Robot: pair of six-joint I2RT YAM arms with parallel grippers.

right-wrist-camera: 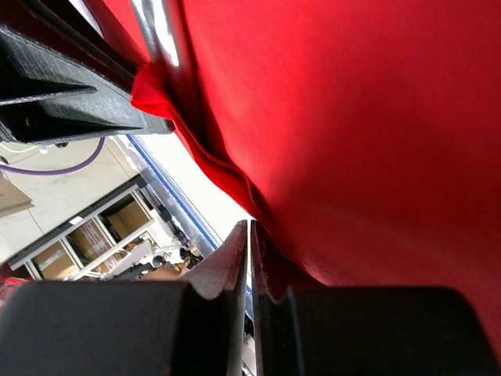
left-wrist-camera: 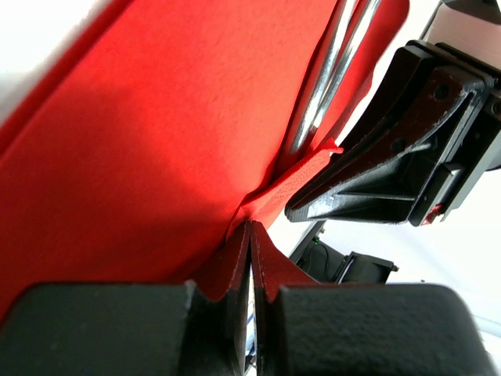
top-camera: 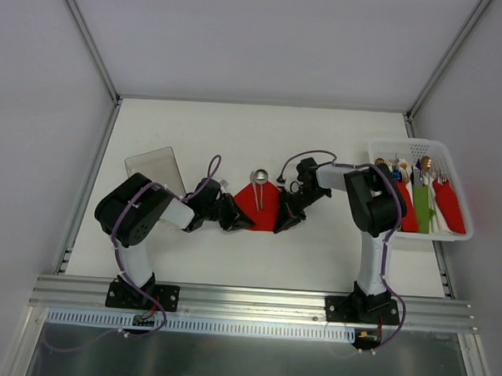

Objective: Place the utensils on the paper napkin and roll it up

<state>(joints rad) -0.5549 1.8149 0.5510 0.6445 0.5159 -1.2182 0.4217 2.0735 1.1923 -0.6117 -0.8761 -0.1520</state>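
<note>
A red paper napkin (top-camera: 265, 207) lies mid-table, partly folded, with the utensils on it. Their silver spoon bowl (top-camera: 258, 177) pokes out at its far edge, and the shiny handles (left-wrist-camera: 333, 70) lie on top of the napkin (left-wrist-camera: 156, 133). My left gripper (top-camera: 233, 214) is at the napkin's left edge. Its jaws (left-wrist-camera: 250, 229) are shut, with the napkin's edge running into their tips. At the right edge, my right gripper (top-camera: 287, 216) is also shut to a thin slit (right-wrist-camera: 250, 227). There the napkin (right-wrist-camera: 376, 141) rests against one finger, not between them.
A white basket (top-camera: 419, 148) at the far right holds rolled red, green and white bundles (top-camera: 423, 208) with gold and blue tips. A flat beige-grey tray (top-camera: 154, 169) lies left of the napkin, behind the left arm. The two grippers are close together.
</note>
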